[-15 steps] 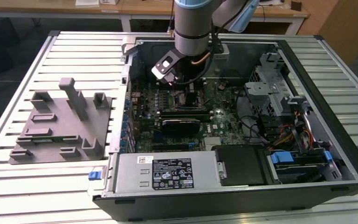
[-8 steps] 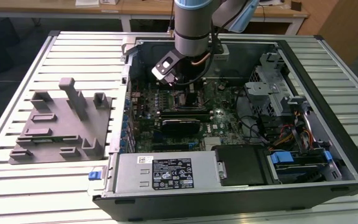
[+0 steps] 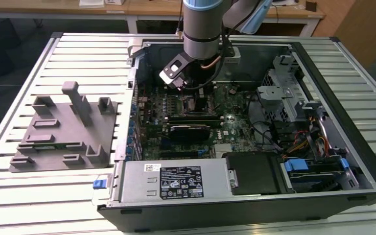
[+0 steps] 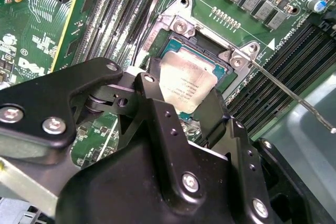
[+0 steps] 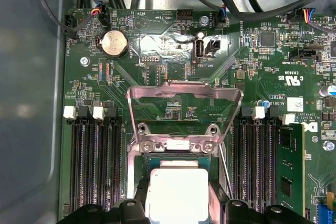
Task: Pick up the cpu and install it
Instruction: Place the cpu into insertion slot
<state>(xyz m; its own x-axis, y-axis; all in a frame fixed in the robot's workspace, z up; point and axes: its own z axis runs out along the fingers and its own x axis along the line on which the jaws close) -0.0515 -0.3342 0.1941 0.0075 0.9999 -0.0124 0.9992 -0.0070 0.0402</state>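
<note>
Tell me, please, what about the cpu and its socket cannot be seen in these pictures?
- Second wrist view: the gripper covers one side of the cpu, so whether it sits fully in the socket is unclear.
- First wrist view: one edge of the cpu is lost at the picture's edge.
- Exterior view: the arm hides the socket area.

Exterior view overlooks the case [image 3: 240,213] — both wrist views closely share the socket [image 4: 210,49] [image 5: 177,157].

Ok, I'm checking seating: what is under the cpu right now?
The cpu lies over the open socket, whose dark rim shows around it, with the load plate flipped up. The contacts underneath are covered by the chip, so seating cannot be judged.
</note>
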